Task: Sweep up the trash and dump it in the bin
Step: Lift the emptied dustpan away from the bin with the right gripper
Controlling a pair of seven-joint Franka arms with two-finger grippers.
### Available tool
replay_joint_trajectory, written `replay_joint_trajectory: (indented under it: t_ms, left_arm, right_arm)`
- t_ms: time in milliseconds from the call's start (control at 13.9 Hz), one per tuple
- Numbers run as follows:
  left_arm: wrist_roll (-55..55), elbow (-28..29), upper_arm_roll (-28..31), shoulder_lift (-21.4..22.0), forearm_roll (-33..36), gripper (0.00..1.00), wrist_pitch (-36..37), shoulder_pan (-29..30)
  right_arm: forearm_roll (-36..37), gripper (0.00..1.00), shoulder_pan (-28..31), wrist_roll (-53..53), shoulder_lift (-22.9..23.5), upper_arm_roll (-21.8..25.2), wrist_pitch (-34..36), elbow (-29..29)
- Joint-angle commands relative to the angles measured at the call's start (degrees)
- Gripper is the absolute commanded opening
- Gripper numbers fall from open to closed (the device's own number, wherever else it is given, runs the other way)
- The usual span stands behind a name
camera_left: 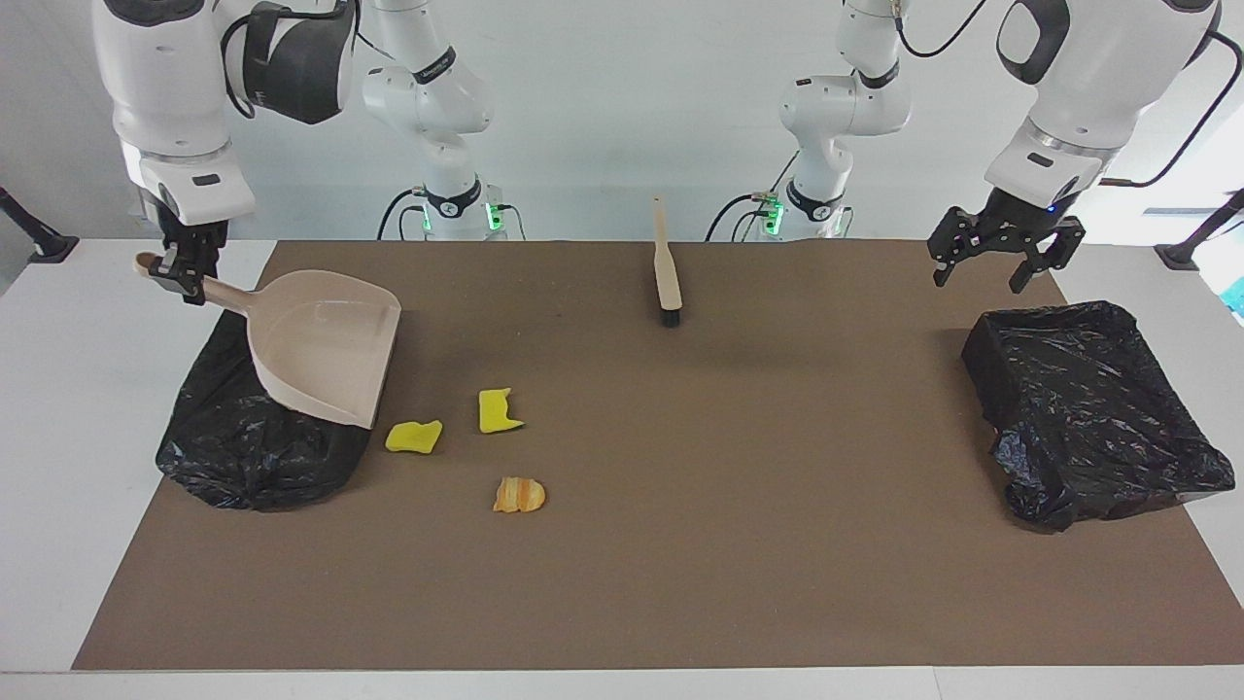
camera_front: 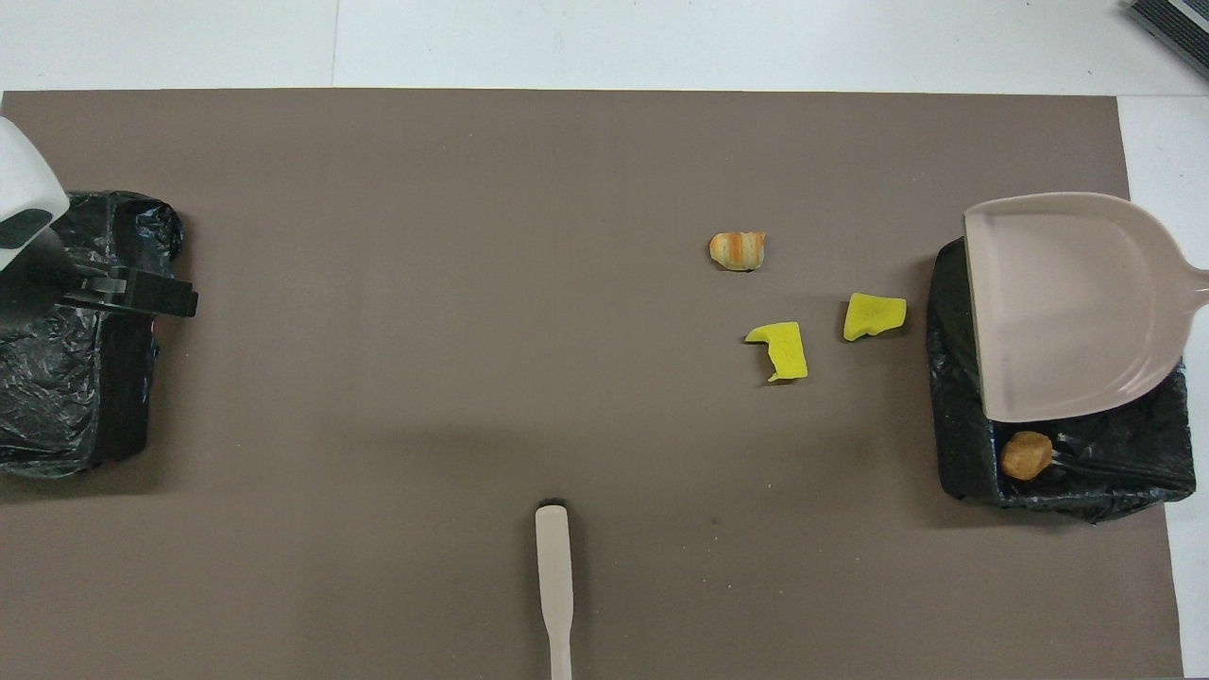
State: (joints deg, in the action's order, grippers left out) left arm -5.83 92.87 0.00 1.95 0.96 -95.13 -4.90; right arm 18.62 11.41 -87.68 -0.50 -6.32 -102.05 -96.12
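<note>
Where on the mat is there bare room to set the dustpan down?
Bare mat stretches from the brush to the unused bin. It is crowded by the lined bin under the dustpan: two yellow scraps and an orange lump.

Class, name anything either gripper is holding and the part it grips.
The right gripper holds the beige dustpan by its handle's end, over the bin. The left gripper holds nothing.
</note>
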Motion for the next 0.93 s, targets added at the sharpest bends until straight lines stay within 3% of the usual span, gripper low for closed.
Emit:
replay_joint_trajectory:
  t_ms: [0,360,863]
  left_arm:
    - [-0.6,-2.8,-0.8,-1.4,1.1,1.00,2.9,0.9]
    - [-0.4,-4.0,-0.8,-1.6,1.0,1.00,3.8,0.7]
    - [-0.1,-3.1,-0.6,-0.8,1.1,1.00,4.1,0.9]
  right_arm:
    - [-4.4,0.00,-0.4,9.2,-0.2,-0.4,-0.3,-2.4]
    - [-9.0,0.00,-7.5,35.7,0.8,-0.6,-0.3,-3.9]
    - [-15.8,0.00,-15.5,68.1,5.5,-0.6,-2.3,-3.2]
